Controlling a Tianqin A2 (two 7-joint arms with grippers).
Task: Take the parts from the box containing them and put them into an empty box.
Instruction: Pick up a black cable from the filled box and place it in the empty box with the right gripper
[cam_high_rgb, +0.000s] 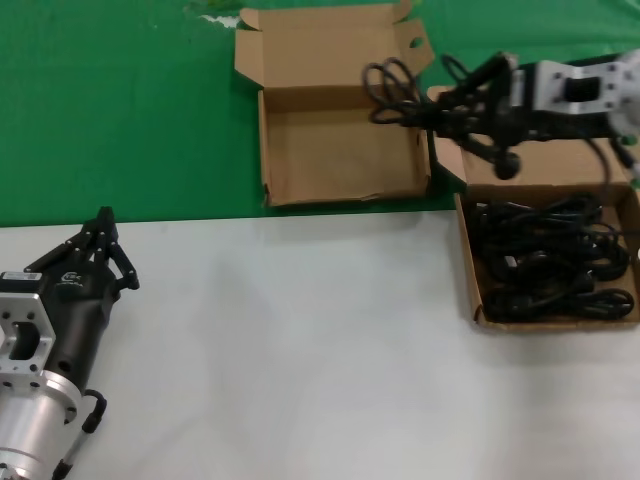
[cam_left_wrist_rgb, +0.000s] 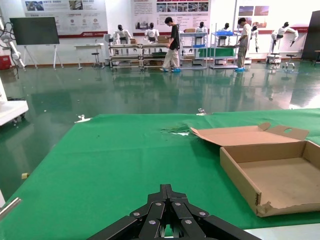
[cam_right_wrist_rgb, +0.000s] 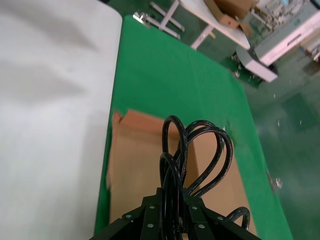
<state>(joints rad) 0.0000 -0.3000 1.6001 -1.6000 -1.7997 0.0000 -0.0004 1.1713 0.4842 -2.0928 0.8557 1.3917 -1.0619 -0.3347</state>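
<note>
My right gripper (cam_high_rgb: 432, 112) is shut on a looped black cable bundle (cam_high_rgb: 388, 88) and holds it in the air over the right edge of the empty box (cam_high_rgb: 330, 150), the squarer brown one with a wavy front wall. One plug (cam_high_rgb: 507, 165) hangs below the arm. In the right wrist view the cable loops (cam_right_wrist_rgb: 200, 150) stick out past the gripper (cam_right_wrist_rgb: 176, 202), above the empty box's floor (cam_right_wrist_rgb: 135, 165). The box containing the parts (cam_high_rgb: 467, 270) stands to the right with several black cables (cam_high_rgb: 550, 265) in it. My left gripper (cam_high_rgb: 104, 222) is parked shut at the lower left.
A green mat (cam_high_rgb: 120, 110) covers the far half of the table, and a white surface (cam_high_rgb: 300, 340) covers the near half. The left wrist view shows the left gripper (cam_left_wrist_rgb: 166, 189) over the mat, with the empty box (cam_left_wrist_rgb: 280, 175) off to one side.
</note>
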